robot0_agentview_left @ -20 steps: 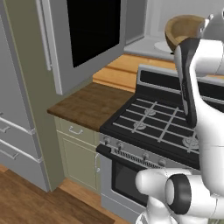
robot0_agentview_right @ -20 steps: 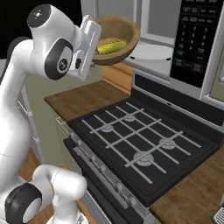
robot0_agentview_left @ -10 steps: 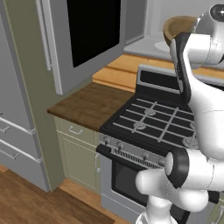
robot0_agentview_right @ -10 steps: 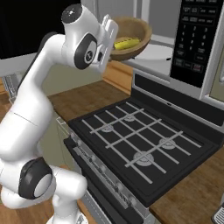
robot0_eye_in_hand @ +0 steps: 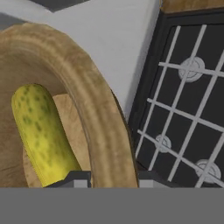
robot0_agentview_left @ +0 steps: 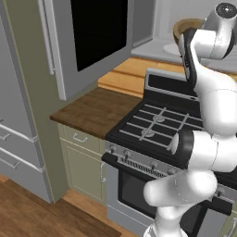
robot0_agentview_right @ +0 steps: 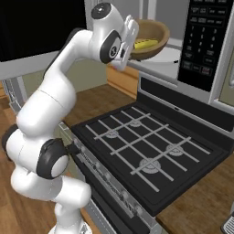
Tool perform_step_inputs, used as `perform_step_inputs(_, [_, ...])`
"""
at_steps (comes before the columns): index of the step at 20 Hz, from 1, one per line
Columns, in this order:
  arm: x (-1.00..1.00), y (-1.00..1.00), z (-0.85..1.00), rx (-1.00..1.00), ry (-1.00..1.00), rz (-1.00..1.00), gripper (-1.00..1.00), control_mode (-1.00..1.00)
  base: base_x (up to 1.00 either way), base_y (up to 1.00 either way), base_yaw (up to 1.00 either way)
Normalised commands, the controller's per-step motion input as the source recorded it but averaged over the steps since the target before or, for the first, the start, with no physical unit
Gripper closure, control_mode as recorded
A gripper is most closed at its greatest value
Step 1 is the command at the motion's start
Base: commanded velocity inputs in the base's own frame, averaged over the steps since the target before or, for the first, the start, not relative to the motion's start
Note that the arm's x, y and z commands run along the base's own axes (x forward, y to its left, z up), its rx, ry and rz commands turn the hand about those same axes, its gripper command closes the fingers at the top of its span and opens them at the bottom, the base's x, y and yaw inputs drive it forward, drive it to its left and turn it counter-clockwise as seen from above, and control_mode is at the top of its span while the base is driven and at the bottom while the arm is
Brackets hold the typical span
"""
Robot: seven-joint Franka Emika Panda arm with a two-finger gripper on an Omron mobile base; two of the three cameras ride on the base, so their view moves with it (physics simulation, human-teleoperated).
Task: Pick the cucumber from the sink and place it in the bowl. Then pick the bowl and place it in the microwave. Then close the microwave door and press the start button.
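Gripper is clamped on the bowl rim at 9 o'clock, holding it tilted as the cucumber rides inside toward the microwave

microwave cavity: open and unobstructed at front; swung-out microwave door stands at left; stove lies below.

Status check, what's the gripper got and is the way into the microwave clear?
Gripper clamped on bowl rim. Cucumber inside bowl. Bowl at microwave opening, door open, nothing blocking.
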Motion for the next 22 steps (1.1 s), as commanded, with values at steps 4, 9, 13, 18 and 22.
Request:
perform_step_inputs(4, [0.67,-0.26,0.00,0.00,0.01,0.00,1.00,-1.00,0.00,0.00,0.00])
perform_step_inputs(9, [0.60,-0.13,-0.05,0.00,0.03,0.00,1.00,-1.00,0.00,0.00,0.00])
perform_step_inputs(13, [0.52,-0.12,-0.25,0.00,0.00,0.02,1.00,-1.00,0.00,0.00,0.00])
perform_step_inputs(18, [0.55,-0.20,-0.24,0.00,0.00,0.03,1.00,-1.00,0.00,0.00,0.00])
perform_step_inputs(22, [0.52,-0.25,-0.21,0.00,0.00,0.04,1.00,-1.00,0.00,0.00,0.00])
